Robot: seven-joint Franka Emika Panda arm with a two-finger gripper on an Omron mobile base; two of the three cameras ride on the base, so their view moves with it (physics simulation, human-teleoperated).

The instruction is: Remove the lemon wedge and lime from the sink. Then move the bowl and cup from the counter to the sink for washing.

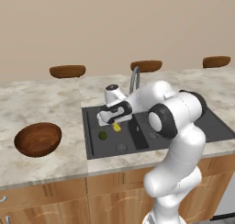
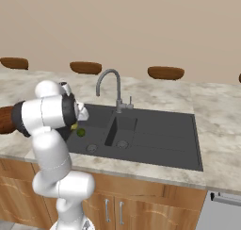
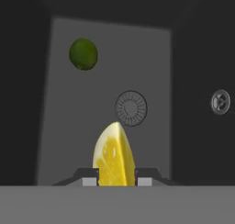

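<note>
The gripper (image 1: 114, 122) was clamped on the wedge (image 3: 114, 155), holding it above the left basin of the sink (image 1: 94, 147); the lime (image 3: 83, 54) lay on the basin floor near the drain (image 3: 131, 108); the bowl (image 1: 37, 139) sat on the counter (image 1: 41, 99) left of the sink.

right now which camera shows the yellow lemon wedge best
The hand view: the yellow lemon wedge looms large between the gripper fingertips, above the dark grey sink floor. In the left base view it is a small yellow spot under the gripper; in the right base view, just a sliver beside the arm.
</note>
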